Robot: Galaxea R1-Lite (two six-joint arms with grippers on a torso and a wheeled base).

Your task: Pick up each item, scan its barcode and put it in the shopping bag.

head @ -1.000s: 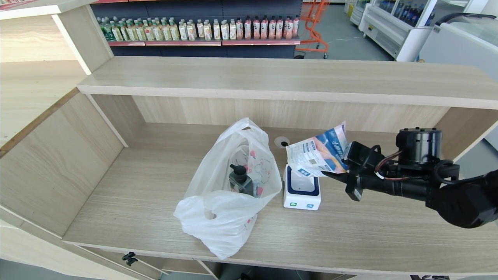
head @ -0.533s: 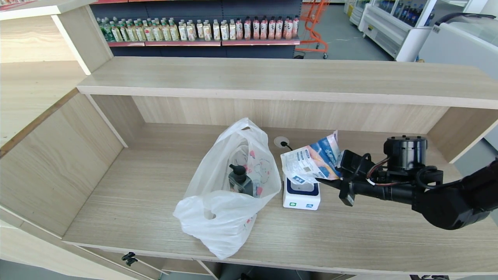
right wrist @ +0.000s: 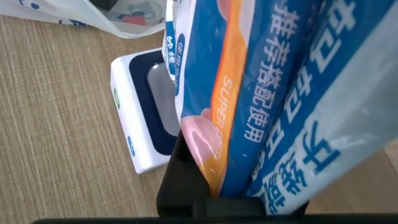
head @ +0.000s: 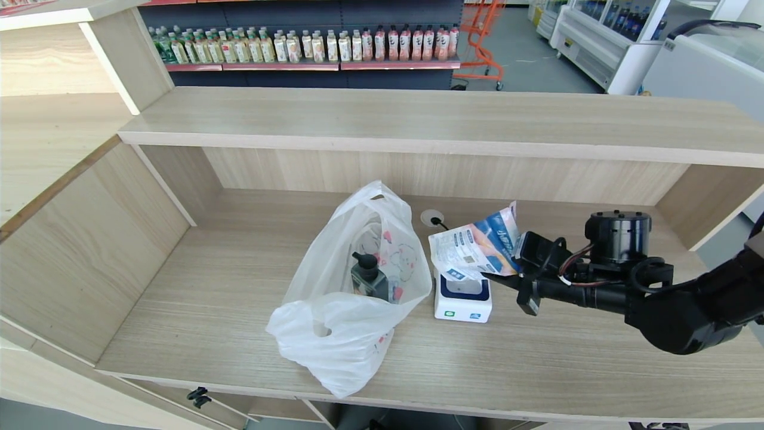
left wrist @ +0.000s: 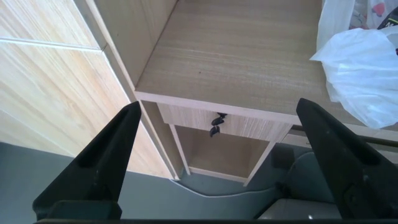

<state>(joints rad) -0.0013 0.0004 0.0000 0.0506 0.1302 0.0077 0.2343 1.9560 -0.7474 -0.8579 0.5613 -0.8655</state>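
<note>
Packet [head: 474, 246] — clamped in right end effector [head: 517, 261] — hangs over scanner [head: 463, 302], beside shopping bag [head: 334, 325].

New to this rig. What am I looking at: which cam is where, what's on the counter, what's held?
A two-armed robot at a shop counter. The wide picture is from its head camera; the other two are from cameras on its wrists. On the counter: a white shopping bag with a pump bottle inside, and a white scanner. The right gripper is shut on a blue and white packet, held just over the scanner. The left gripper is open and empty, by the counter's front edge.
</note>
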